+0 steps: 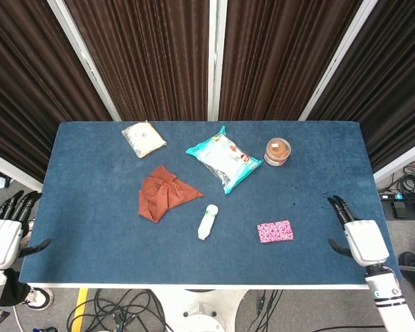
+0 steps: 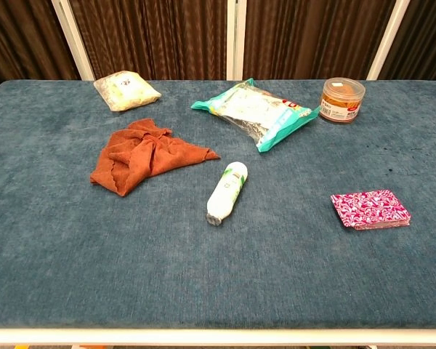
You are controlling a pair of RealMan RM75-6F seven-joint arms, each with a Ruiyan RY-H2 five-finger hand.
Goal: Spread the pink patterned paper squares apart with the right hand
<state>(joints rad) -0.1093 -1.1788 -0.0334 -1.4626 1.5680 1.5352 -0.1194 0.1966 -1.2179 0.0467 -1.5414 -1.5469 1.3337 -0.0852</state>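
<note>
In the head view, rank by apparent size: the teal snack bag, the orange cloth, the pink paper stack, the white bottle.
1. Teal snack bag and orange cloth: too close to call.
2. Pink paper stack.
3. White bottle, slightly smaller.
</note>
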